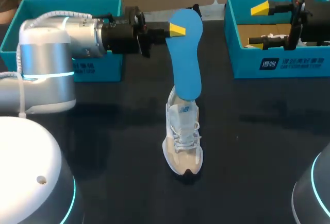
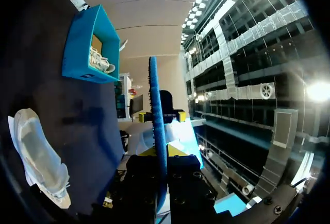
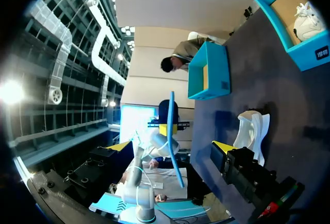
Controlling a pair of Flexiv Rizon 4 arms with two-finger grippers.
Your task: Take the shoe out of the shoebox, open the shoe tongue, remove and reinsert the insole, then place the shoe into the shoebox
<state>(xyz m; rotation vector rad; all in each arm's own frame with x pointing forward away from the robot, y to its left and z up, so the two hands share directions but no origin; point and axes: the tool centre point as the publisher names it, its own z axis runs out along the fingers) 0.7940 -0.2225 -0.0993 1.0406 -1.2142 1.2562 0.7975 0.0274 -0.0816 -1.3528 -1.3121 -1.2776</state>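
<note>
A white and beige shoe (image 1: 183, 141) stands on the dark table (image 1: 113, 147) at the middle, toe toward the front edge. A long blue insole (image 1: 186, 59) hangs upright above it, its lower end at the shoe's heel opening. My left gripper (image 1: 178, 29) is shut on the insole's upper end. The left wrist view shows the insole (image 2: 156, 121) edge-on between the gripper's (image 2: 161, 152) yellow tips, with the shoe (image 2: 38, 157) below. My right gripper (image 1: 259, 26) hovers open and empty over the right shoebox (image 1: 281, 62). Its wrist view shows the gripper (image 3: 171, 147), the insole (image 3: 174, 141) ahead and the shoe (image 3: 252, 131).
A second teal shoebox (image 1: 67, 7) stands at the back left, behind my left arm. The right shoebox (image 2: 82, 44) holds another white shoe (image 2: 100, 62), also visible as the shoe (image 3: 308, 15) in the right wrist view. Bare table surrounds the middle shoe.
</note>
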